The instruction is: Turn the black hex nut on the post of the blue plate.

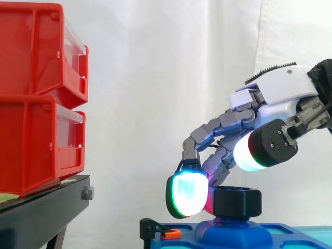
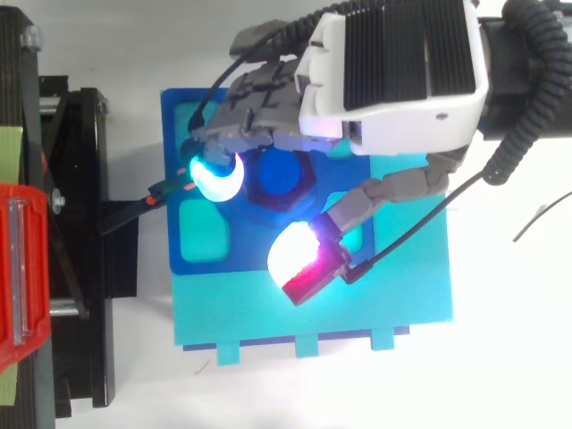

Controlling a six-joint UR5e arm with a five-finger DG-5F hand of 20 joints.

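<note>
On the post [image 2: 277,174] of the blue plate [image 1: 290,233]: black hex nut [image 1: 237,202]. Hand [image 1: 280,85] above, fingers curled round nut, one glowing pad [image 1: 187,194] against its side; thumb raised nearby.

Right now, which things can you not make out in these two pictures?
Side view: the blue plate runs off the bottom and right edges.
Top view: the hand covers much of the plate's upper edge.
Both views: glow hides whether the hand touches the black hex nut.

The hex nut [image 1: 237,202] is black, the plate [image 2: 172,241] blue, the bins [image 1: 31,140] red
</note>
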